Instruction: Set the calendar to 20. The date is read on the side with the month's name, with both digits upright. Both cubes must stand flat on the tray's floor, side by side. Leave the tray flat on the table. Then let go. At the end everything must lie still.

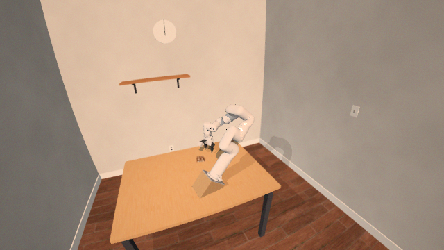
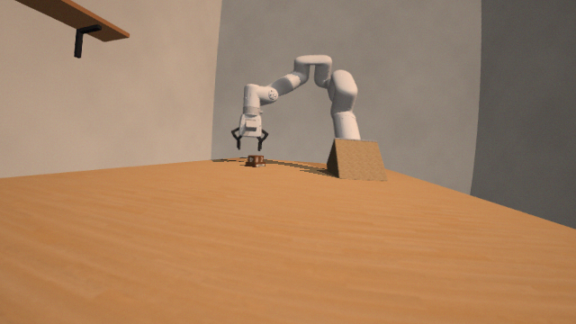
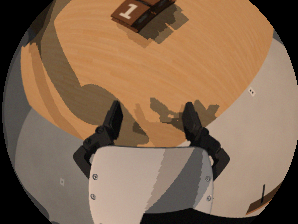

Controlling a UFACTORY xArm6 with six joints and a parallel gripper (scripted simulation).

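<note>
Brown calendar (image 1: 200, 159) (image 2: 256, 160) (image 3: 140, 14), long axis slanting in wrist view, white 1 facing upward, pincer (image 1: 209, 148) (image 2: 249, 148) (image 3: 152, 108) spread, wooden table (image 1: 156, 194) (image 2: 270, 234) (image 3: 210, 55), pale and grey walls.

The bench (image 1: 163, 194) (image 2: 279, 234) (image 3: 210, 65) has a top of light brown wood. On it there is the small brown calendar (image 1: 200, 159) (image 2: 256, 161) (image 3: 134, 15), and, well apart, a wedge-shaped block (image 1: 202, 185) (image 2: 360, 159).

Warm light, soft detail at the desk

Shadows stretch from the arm (image 1: 245, 125) (image 2: 344, 92) toward the desk's (image 1: 156, 194) (image 2: 270, 234) right edge in the top view. The wrist view bows the desk's edges within a black circular border; distant digits blur.
</note>
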